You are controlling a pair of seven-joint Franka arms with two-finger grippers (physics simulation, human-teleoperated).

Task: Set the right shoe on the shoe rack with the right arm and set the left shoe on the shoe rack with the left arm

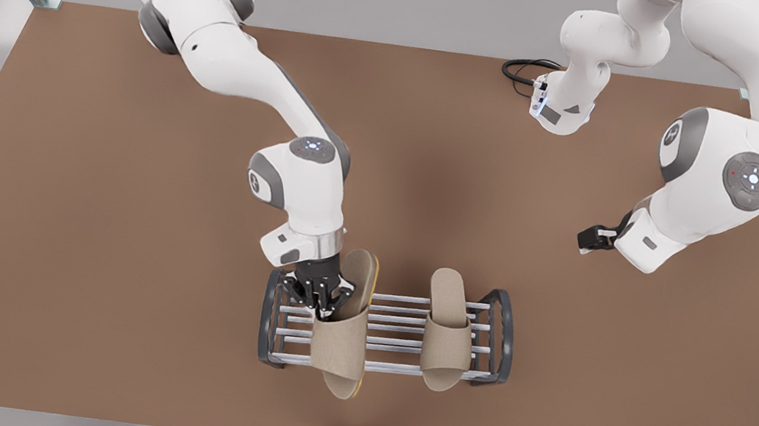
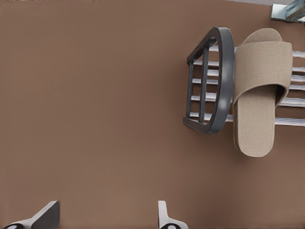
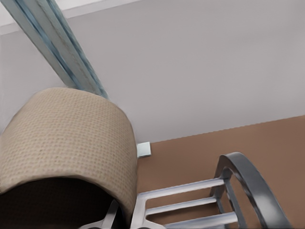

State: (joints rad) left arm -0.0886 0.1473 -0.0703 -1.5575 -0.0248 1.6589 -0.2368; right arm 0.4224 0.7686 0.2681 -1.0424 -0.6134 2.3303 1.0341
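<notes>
i see the brown surface [image 1: 89, 217] filling most of the front view, with the shoe rack [image 1: 389, 326] low in the middle of the frame. going from the front view's left: the right gripper [image 1: 322, 294] sits over the rack's left end frame, pinching the strap of the right shoe [image 1: 344, 334]. that slipper is tipped on its edge, its yellow sole rim showing, and it crosses the rods with its toe poking past the rack's near rail. in the right wrist view the beige strap [image 3: 66, 138] bulges at the lower left of the frame, and the silver rods [image 3: 183, 202] and a dark arched end frame [image 3: 252, 186] lie at the lower right.

next along, the left shoe [image 1: 448, 330] lies flat across the rods, just inside the rack's right end frame and well apart from the other slipper. in the left wrist view it lies at the upper right of the frame [image 2: 259, 90], touching the rods beside the dark end frame [image 2: 217, 81].

at the front view's right, the left gripper [image 1: 595, 238] hangs above bare surface, well apart from the rack. in the left wrist view its fingertips [image 2: 40, 217] stand spread at the lower edge, nothing between them.
</notes>
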